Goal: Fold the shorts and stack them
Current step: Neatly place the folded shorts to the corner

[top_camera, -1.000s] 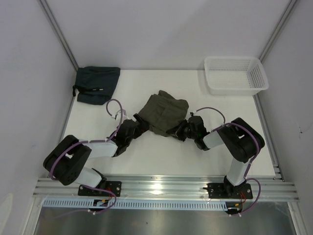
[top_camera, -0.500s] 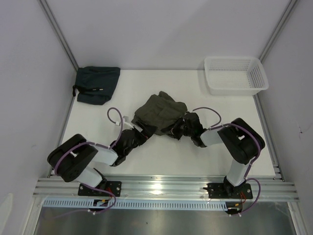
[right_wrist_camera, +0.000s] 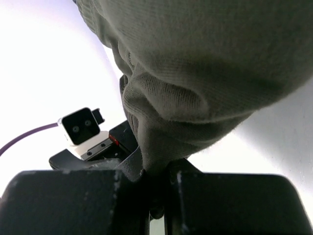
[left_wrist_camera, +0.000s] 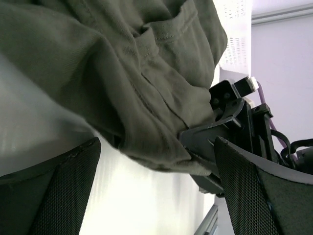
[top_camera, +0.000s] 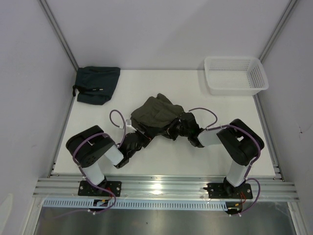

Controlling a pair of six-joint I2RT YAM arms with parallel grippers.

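Olive-green soft cloth shorts (top_camera: 159, 113) lie crumpled in a heap at the middle of the white table (top_camera: 161, 156), not yet folded.

1. Far left corner: a dark teal folded cloth garment (top_camera: 97, 84) lies flat, well apart from the heap. It is probably the base of the stack.
2. Left gripper (top_camera: 141, 134): it sits low at the heap's near-left edge with its fingers wide apart. The wrist view shows cloth hanging between the two pads (left_wrist_camera: 63, 191), with nothing clamped.
3. Right gripper (top_camera: 178, 128): at the heap's near-right edge, its fingers are together and pinch a fold of the olive cloth.
4. Far right corner: a white plastic mesh basket (top_camera: 235, 74) stands clear of the work.

Assessment: the step in hand appears to be laying the garment out before the first fold. The next move calls for the left fingers to close on a hem, then for both arms to draw apart so the cloth spreads flat.

Not determinable: which part of the garment the right fingers hold, and whether the left pads touch the cloth. The waist drawstring cannot be made out, and both sets of fingertips are partly covered in the overhead view.
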